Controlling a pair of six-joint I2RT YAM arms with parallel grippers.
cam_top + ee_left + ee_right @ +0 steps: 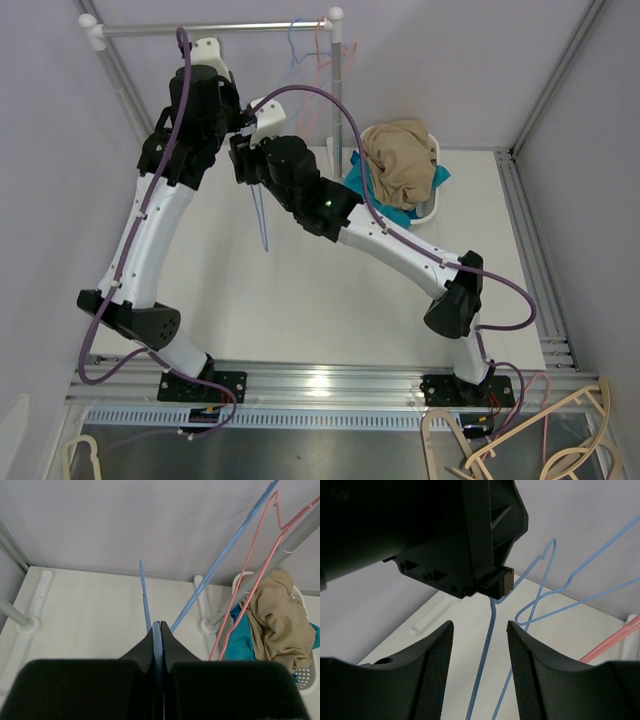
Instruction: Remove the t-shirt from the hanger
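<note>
Obs: left gripper (157,627) clamped on blue hanger (144,595); right gripper (480,630) apart around its wire. Likely thin, light, springy; hold a straight section.

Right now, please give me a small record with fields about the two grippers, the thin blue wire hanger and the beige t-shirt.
left gripper: shut on the thin blue wire hanger
right gripper: open, one finger on each side of that hanger's wire, close to the left gripper
hanger state: bare, no cloth on it
beige t-shirt: crumpled in the white perforated plastic basket, over a teal cloth
white tube rack: carries a pink wire hanger
</note>
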